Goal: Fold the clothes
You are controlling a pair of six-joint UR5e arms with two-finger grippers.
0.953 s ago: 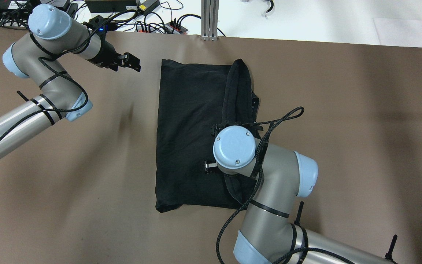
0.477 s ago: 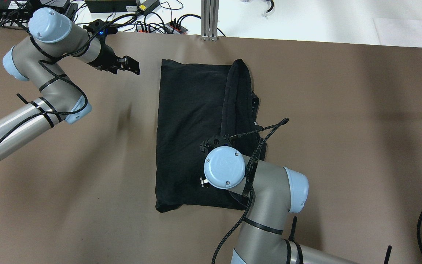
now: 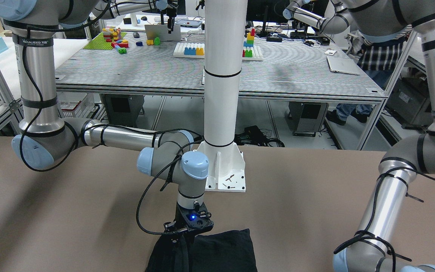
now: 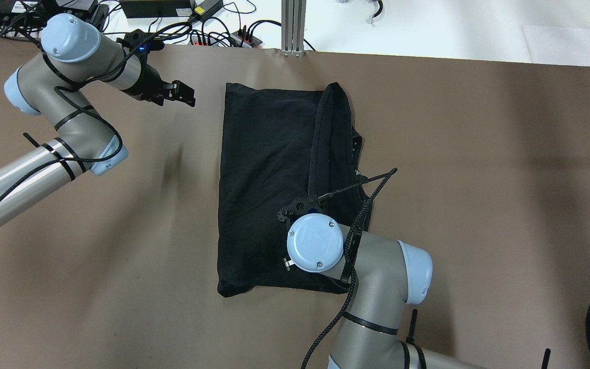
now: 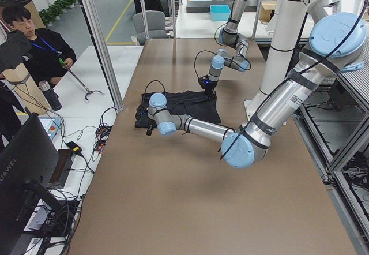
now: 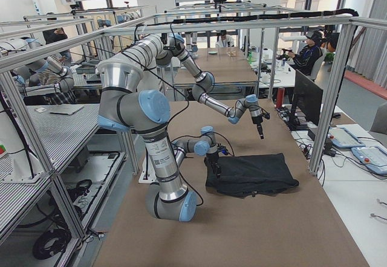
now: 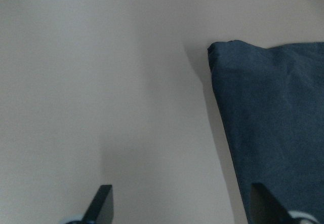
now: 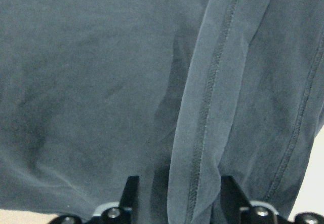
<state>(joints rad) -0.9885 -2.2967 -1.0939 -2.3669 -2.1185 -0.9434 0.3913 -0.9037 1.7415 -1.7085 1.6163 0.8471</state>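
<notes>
The clothes (image 4: 267, 169) are one black piece lying flat on the brown table, with a long hemmed strip (image 4: 328, 133) folded over its right side. My right gripper (image 8: 179, 196) is closing just over the cloth near its close end, and the hemmed fold runs under the gap between its fingers (image 8: 130, 191). From overhead, the right wrist (image 4: 315, 242) hides this gripper. My left gripper (image 4: 185, 95) hovers open and empty over bare table, left of the cloth's far left corner (image 7: 217, 49). The clothes (image 3: 225, 251) also show at the front view's bottom edge.
The white pillar's base plate (image 3: 227, 177) stands behind the cloth on the robot's side. Cables and power strips (image 4: 213, 31) and an aluminium post (image 4: 293, 25) line the table's far edge. A person (image 5: 34, 47) sits beyond that edge.
My right wrist has slid along the cloth toward the table's near edge and slightly left. The left gripper shifted only a little. The cloth keeps its shape.
</notes>
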